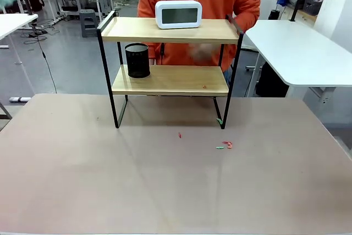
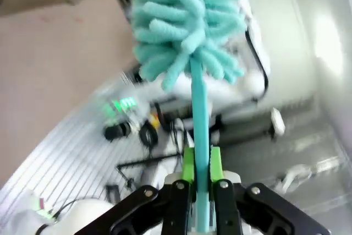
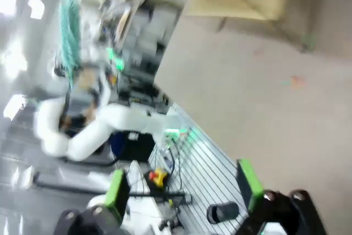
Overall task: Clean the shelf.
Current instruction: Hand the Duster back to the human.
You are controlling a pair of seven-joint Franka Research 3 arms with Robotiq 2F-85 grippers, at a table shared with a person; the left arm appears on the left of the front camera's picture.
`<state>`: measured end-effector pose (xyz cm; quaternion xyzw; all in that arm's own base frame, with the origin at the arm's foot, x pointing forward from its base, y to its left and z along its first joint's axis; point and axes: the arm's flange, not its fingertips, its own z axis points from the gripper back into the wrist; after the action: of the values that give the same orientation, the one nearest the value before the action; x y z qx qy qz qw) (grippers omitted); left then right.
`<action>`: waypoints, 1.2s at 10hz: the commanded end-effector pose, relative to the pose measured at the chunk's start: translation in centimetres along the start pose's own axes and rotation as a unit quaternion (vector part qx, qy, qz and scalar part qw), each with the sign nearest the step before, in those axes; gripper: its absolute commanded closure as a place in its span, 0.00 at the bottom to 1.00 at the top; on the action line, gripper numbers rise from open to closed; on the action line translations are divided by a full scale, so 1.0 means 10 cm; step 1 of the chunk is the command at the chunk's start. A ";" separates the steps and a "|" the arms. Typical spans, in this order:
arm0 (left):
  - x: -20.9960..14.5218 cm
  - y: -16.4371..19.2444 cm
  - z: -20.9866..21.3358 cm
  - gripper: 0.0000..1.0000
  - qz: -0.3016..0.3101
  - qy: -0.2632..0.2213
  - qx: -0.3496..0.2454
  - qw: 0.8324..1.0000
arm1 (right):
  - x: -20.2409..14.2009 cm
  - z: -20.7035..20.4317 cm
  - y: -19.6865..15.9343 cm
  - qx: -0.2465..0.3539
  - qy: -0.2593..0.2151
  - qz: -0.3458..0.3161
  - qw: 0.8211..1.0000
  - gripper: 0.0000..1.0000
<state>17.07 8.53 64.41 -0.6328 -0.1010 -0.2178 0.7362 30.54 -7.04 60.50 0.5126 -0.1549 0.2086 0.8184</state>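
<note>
Barely started | left end effector (image 2: 202,163) gripped teal duster (image 2: 187,20), well apart from shelf (image 1: 170,29) | right end effector (image 3: 182,186) gaped, empty | scraps (image 1: 224,146) lay on table (image 1: 82,180)

My pincer (image 3: 182,188) stands wide apart, well clear of the shelf (image 3: 247,1); small scraps (image 3: 297,81) lie on the table (image 3: 231,114) near the shelf.
</note>
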 end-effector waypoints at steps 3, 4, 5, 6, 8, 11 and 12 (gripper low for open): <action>0.22 -0.20 -0.87 0.88 -0.045 0.404 -0.078 0.910 | 0.01 -1.04 0.81 0.079 0.150 0.137 0.976 0.00; 0.28 -0.11 -1.07 0.88 -0.029 0.414 -0.056 0.908 | -0.21 -0.97 0.74 0.071 0.161 0.143 0.974 0.00; 0.15 -0.28 -0.90 0.88 -0.036 0.238 -0.060 0.969 | 0.22 -1.04 0.98 0.058 0.129 0.118 0.983 0.00; 0.15 -0.28 -0.90 0.88 -0.036 0.238 -0.060 0.969 | 0.07 -1.16 0.98 0.069 0.157 0.128 0.977 0.00; 0.31 -0.12 -1.43 0.88 -0.021 0.370 -0.056 0.927 | 0.01 -0.87 0.87 0.121 0.090 0.092 0.984 0.00; 0.80 0.19 -1.72 0.88 0.012 0.411 -0.041 0.911 | 0.45 -1.45 1.11 0.157 0.098 0.037 0.982 0.00; 0.93 0.28 -1.82 0.88 0.022 0.425 -0.037 0.904 | 0.57 -1.71 1.17 0.164 0.144 0.042 0.975 0.00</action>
<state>22.27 -11.01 61.44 -0.5231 0.2339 -0.4396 0.6916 28.92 11.19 64.13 0.6029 -0.0487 0.3283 0.7255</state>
